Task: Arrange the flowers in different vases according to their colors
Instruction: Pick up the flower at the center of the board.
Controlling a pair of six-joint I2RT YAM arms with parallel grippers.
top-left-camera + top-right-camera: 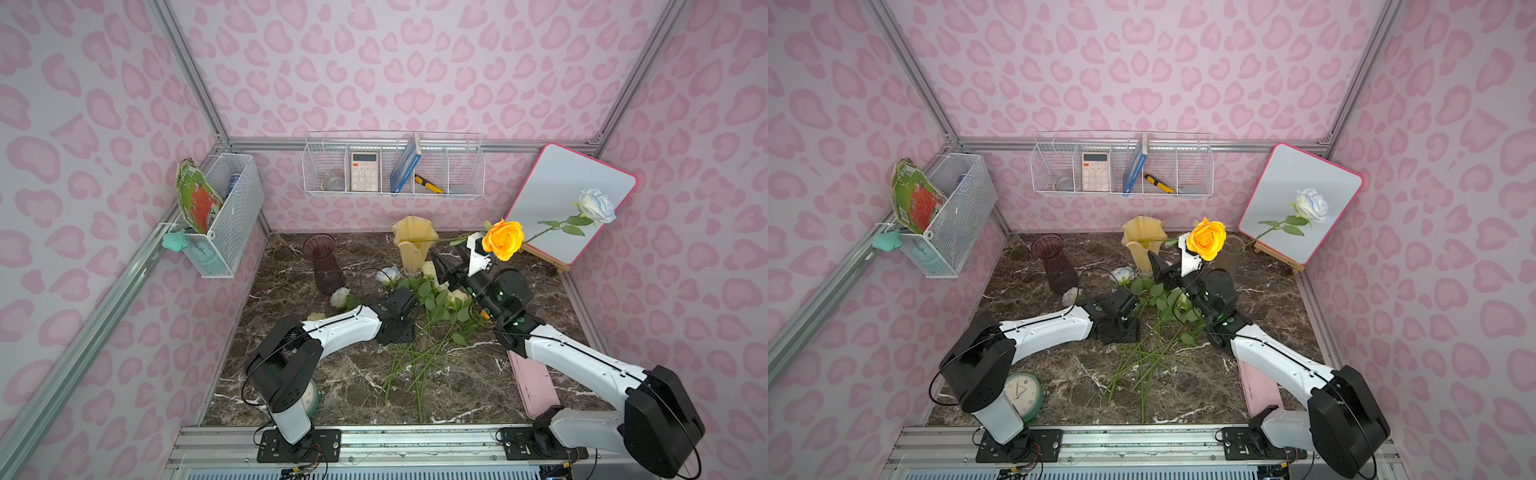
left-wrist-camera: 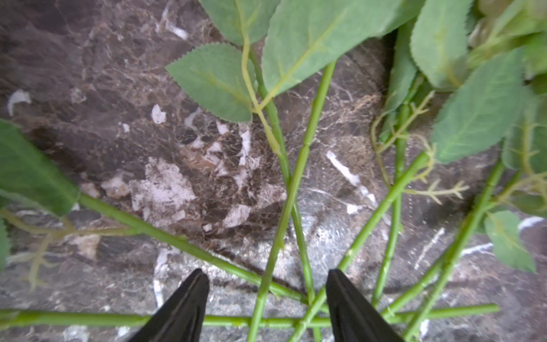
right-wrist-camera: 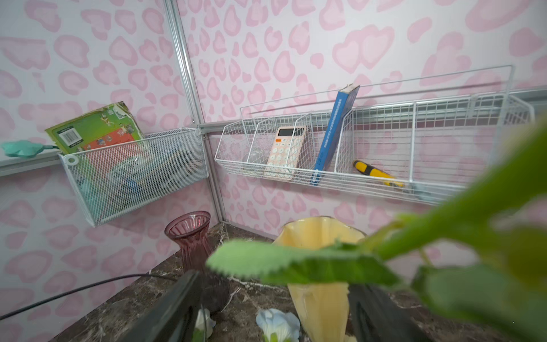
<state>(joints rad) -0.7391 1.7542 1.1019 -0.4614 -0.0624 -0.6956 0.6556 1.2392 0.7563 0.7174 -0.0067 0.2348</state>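
Left end effector (image 2: 266, 299) — over marble tabletop (image 2: 103, 74)

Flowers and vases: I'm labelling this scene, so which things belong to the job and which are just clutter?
Job: orange rose, blue-white rose, loose stems, purple vase, yellow vase.
Clutter: calculator, blue book, whiteboard, clock.

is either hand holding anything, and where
Nothing is held: the right hand stands open near the orange rose, the left hand open over loose stems.
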